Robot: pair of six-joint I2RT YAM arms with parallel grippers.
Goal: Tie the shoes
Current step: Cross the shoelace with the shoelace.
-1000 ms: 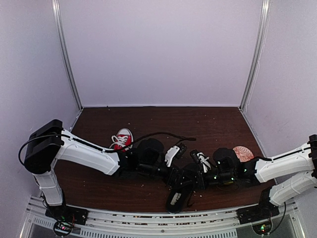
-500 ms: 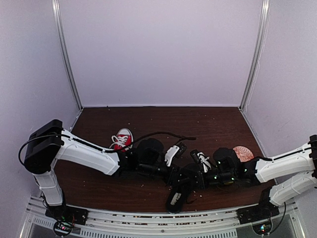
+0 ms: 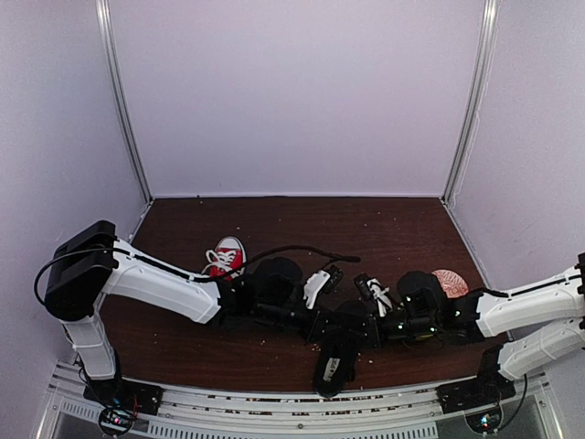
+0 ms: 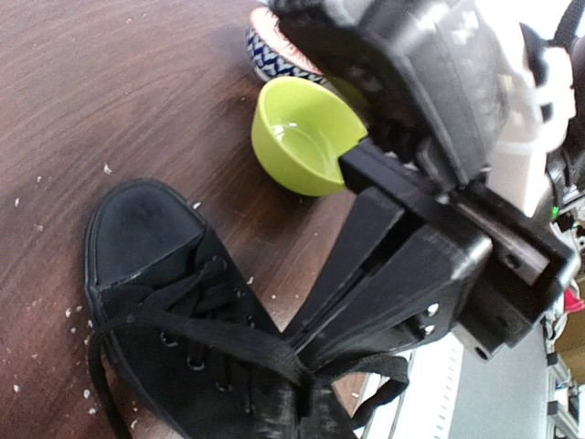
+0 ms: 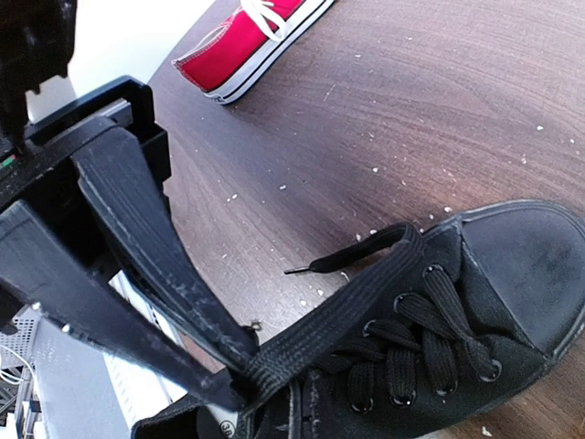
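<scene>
The black shoe lies near the table's front edge, toe pointing away from the arms' bases. My left gripper is shut on one black lace just above the shoe's tongue. Facing it, my right gripper is shut on another flat black lace, drawn taut across the eyelets; that lace's free tip rests on the wood. In the top view both grippers meet over the shoe. The red sneaker with white laces lies apart at the left.
A lime-green bowl sits just past the black shoe, with a patterned bowl behind it; a reddish patterned dish shows by the right arm. A black cable arcs over the left arm. Crumbs speckle the dark wooden table.
The left gripper's jaws have closed onto the lace. The black shoe has turned slightly and shifted a little to the right. The right gripper stays shut.
</scene>
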